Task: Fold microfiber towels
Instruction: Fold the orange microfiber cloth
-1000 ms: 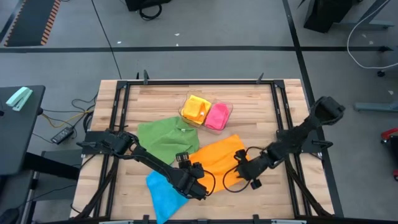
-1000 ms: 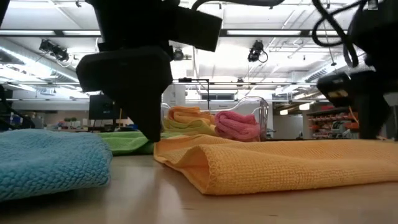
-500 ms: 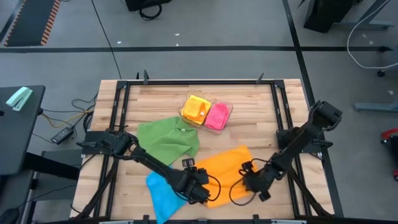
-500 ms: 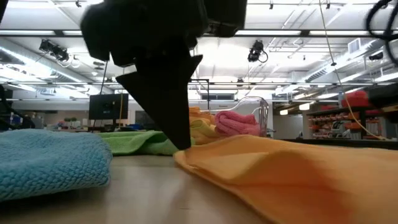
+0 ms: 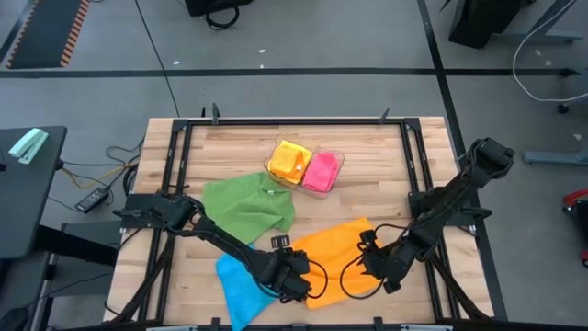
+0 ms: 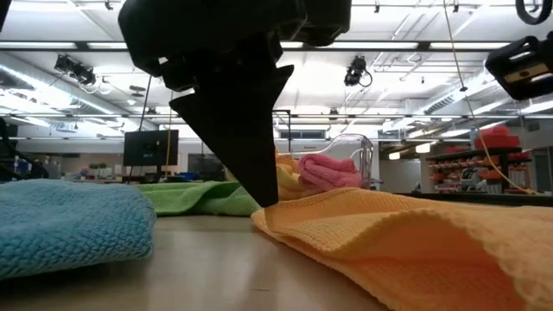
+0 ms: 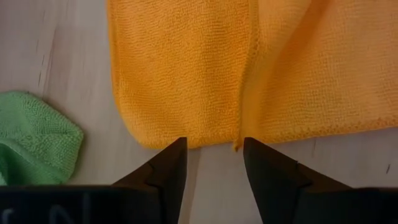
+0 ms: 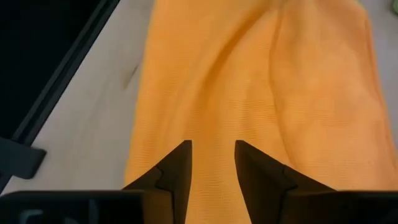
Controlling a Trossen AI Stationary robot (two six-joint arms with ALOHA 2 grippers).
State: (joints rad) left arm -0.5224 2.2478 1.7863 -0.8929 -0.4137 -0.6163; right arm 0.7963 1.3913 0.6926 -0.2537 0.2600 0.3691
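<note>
The orange towel (image 5: 338, 255) was laid folded on the bench (image 5: 386, 175), near its front edge. The left tool (image 7: 214, 149) was spread at the towel's edge, nothing pinched. The right tool (image 8: 212, 155) was spread over the towel

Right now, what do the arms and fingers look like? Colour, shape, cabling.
Both arms are dark, slim and jointed. Black cables loop loosely beside the left gripper and right gripper. Each has two dark, wedge-shaped fingers tapering to a point; the right fingers look the same. No markings readable.
</note>
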